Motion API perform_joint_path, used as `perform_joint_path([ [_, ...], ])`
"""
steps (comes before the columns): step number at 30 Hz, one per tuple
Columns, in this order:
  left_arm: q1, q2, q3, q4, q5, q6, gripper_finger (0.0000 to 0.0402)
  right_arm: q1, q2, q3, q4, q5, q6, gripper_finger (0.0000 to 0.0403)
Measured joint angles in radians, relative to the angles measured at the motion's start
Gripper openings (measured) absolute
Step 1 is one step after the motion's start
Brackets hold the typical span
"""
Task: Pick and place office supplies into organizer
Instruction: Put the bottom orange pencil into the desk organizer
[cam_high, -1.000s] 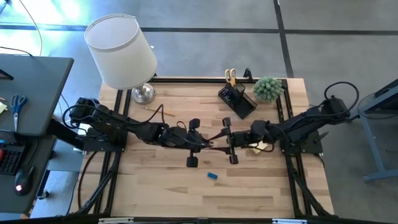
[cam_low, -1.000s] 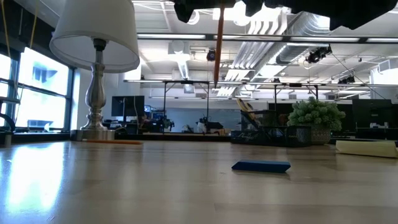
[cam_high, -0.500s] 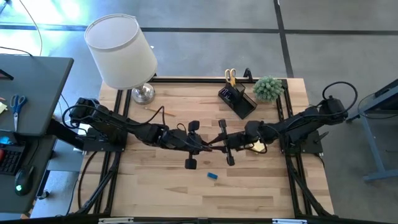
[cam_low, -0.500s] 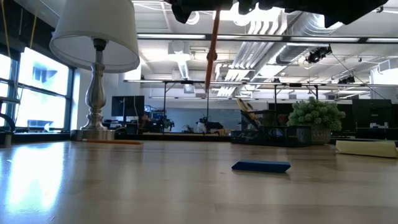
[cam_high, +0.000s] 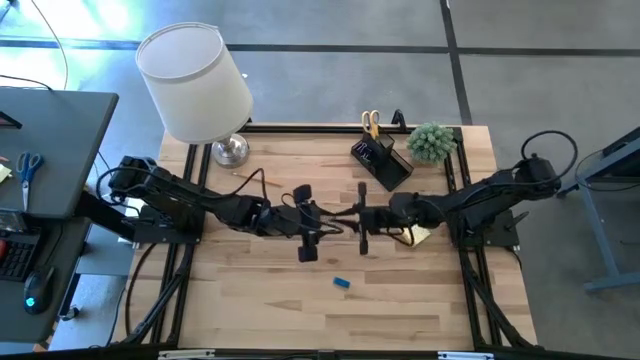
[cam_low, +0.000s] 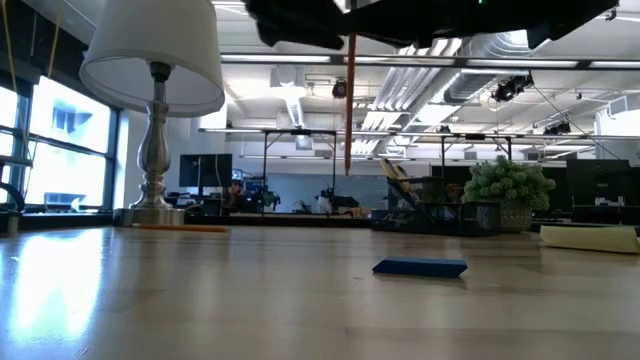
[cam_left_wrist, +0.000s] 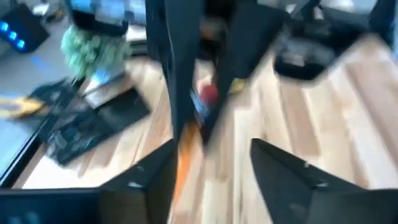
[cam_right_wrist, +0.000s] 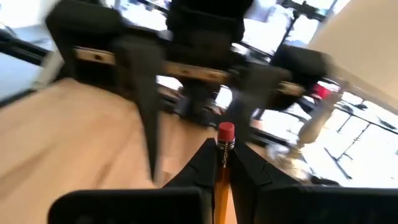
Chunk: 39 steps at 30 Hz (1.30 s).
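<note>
The right gripper (cam_right_wrist: 217, 177) is closed on the orange pencil (cam_low: 349, 105), which hangs upright, eraser end up, above the middle of the table (cam_high: 400, 300). The left gripper (cam_high: 308, 222), just beside it, is spread wide and holds nothing. The organizer (cam_high: 381, 162) lies toward the far edge on the right arm's side, so this arm is judged nearer. One second earlier the pencil was pinched by the left gripper and the right one was open.

The right pincer (cam_right_wrist: 224, 169) is clamped on an orange pencil (cam_right_wrist: 221, 180), its red eraser (cam_right_wrist: 226, 131) pointing away. Just beyond, the left pincer (cam_right_wrist: 198, 93) faces it with fingers spread, above the wooden tabletop (cam_right_wrist: 74, 137).
</note>
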Motion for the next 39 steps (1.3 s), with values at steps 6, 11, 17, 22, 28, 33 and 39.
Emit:
perform_joint_path([
  [6, 0.0, -0.115, 0.0, -0.107, -0.079, -0.124, 0.026, -0.135, -0.174, -0.006, -0.15, 0.036, -0.003, 0.0007],
  [11, -0.045, -0.183, -0.016, -0.054, -0.15, -0.163, 0.0264, -0.337, -0.364, -0.007, -0.238, 0.017, -0.007, 0.0007],
  [17, -0.115, -0.195, -0.031, 0.0, -0.239, -0.077, 0.0232, -0.599, -0.431, -0.007, -0.308, -0.079, 0.068, 0.0008],
  [22, -0.124, -0.195, -0.031, 0.035, -0.248, -0.054, 0.0195, -0.769, -0.403, -0.008, -0.278, -0.146, 0.117, 0.0012],
  [28, -0.125, -0.194, -0.031, 0.033, -0.231, -0.055, 0.0161, -0.924, -0.337, -0.008, -0.271, -0.238, 0.214, 0.0007],
  [33, -0.125, -0.194, -0.031, 0.032, -0.218, -0.063, 0.0141, -0.967, -0.242, -0.008, -0.267, -0.269, 0.234, 0.001],
  [39, -0.125, -0.194, -0.031, 0.023, -0.21, -0.078, 0.013, -0.993, -0.145, -0.008, -0.252, -0.281, 0.276, 0.001],
])
